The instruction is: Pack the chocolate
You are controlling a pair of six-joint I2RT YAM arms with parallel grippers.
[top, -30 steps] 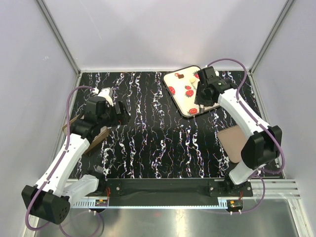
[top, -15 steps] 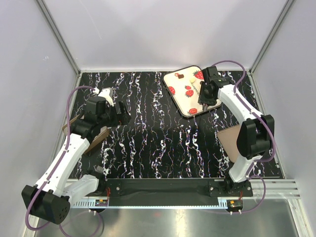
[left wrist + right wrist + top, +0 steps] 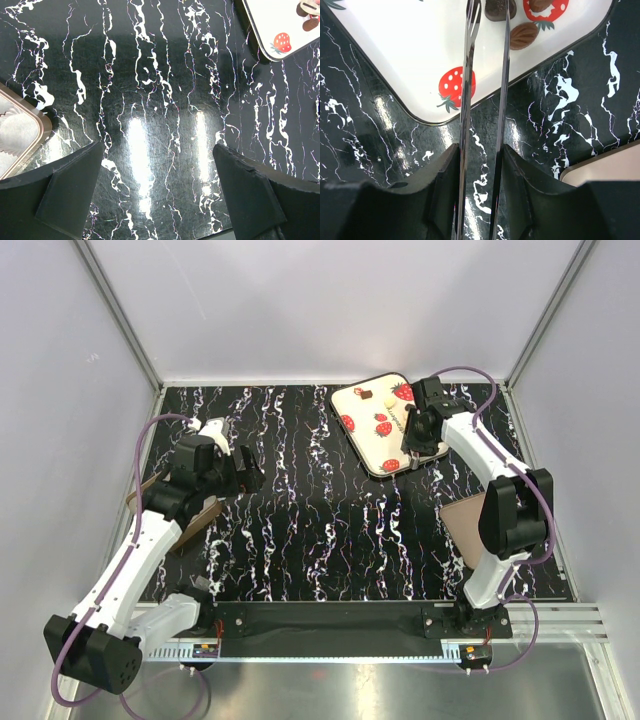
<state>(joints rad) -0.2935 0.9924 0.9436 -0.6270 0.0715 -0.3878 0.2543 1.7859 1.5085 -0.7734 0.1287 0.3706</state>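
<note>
My right gripper (image 3: 420, 430) is shut on thin metal tongs (image 3: 468, 100) and stands over the near right edge of the cream strawberry-print tray (image 3: 366, 415). In the right wrist view (image 3: 481, 155) the tong tips straddle a dark chocolate piece (image 3: 495, 9). A brown oval piece (image 3: 524, 35) lies beside it, and another sits on a printed strawberry (image 3: 540, 4). A dark piece (image 3: 366, 395) and a white piece (image 3: 357, 391) lie at the tray's far corner. My left gripper (image 3: 250, 476) is open and empty above the table (image 3: 160, 185).
A brown box with white paper cups (image 3: 17, 135) lies at the left under my left arm (image 3: 195, 525). A flat brown lid (image 3: 468, 525) lies at the right, its corner in the right wrist view (image 3: 615, 162). The tray's corner shows in the left wrist view (image 3: 280, 22).
My right wrist has come down over the tray's right edge, with the tongs pointing in at the chocolates. The left arm has not moved.
</note>
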